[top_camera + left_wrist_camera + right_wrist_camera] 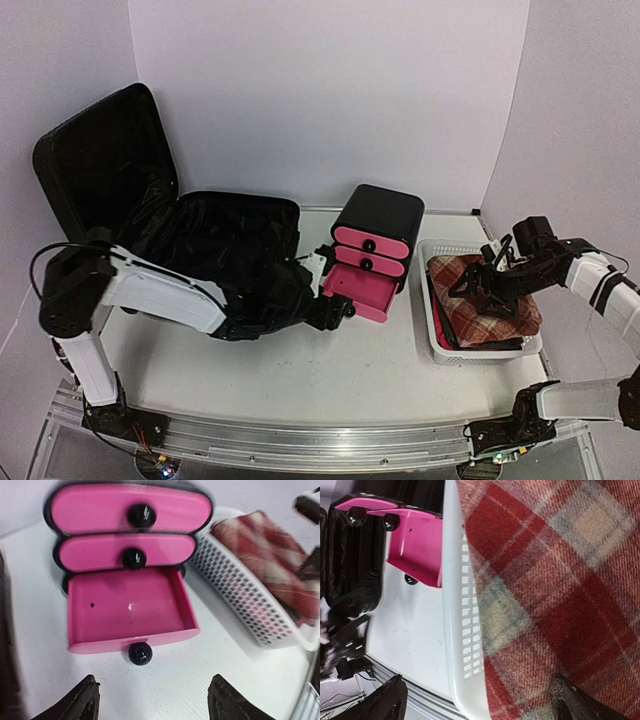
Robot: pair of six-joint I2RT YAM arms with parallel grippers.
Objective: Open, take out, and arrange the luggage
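White table, pale walls. Luggage lies open at the left, lid up. Left claw spread, empty, just right of it but facing away, toward the open pink drawer. Right claw spread over plaid cloth in basket, well apart. Left claw is nearer.

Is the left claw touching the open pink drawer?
Apart. The left wrist view shows bare table between the left claw and the open drawer.
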